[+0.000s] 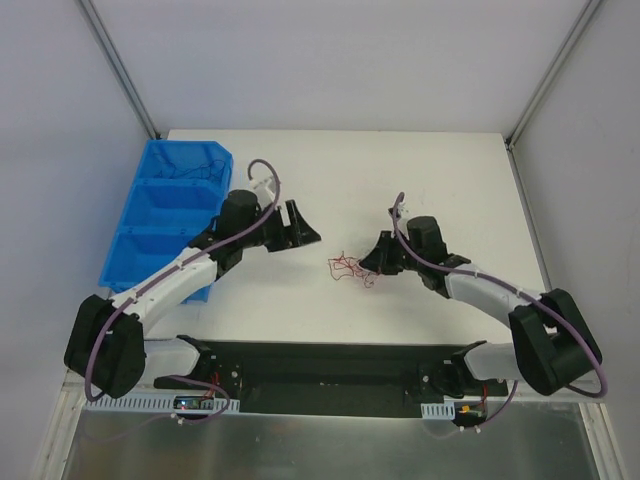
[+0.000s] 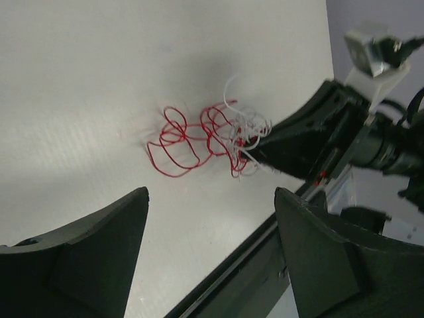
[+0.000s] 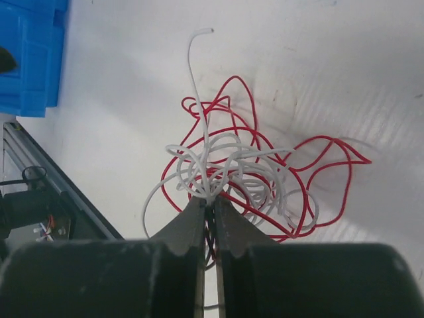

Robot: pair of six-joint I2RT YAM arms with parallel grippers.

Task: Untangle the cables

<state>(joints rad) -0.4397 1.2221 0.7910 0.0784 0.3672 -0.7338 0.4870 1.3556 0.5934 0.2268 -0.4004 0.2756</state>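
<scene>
The cables (image 1: 350, 268) are a small clump of thin red and white curly wires lying on the white table, between the two arms. My right gripper (image 1: 373, 264) is shut on the clump's right side. In the right wrist view its fingertips (image 3: 211, 203) pinch white and red strands of the cables (image 3: 213, 177), and the loops spread out beyond the tips. My left gripper (image 1: 300, 236) stands open to the left of the clump, apart from it. In the left wrist view the left gripper (image 2: 212, 193) holds nothing, with the cables (image 2: 212, 136) ahead of it and the right gripper (image 2: 255, 144) at their right.
A blue bin (image 1: 170, 182) with three compartments stands at the table's left edge, with some dark wires in its far compartment. A black rail (image 1: 330, 375) runs along the near edge between the arm bases. Grey walls enclose the table.
</scene>
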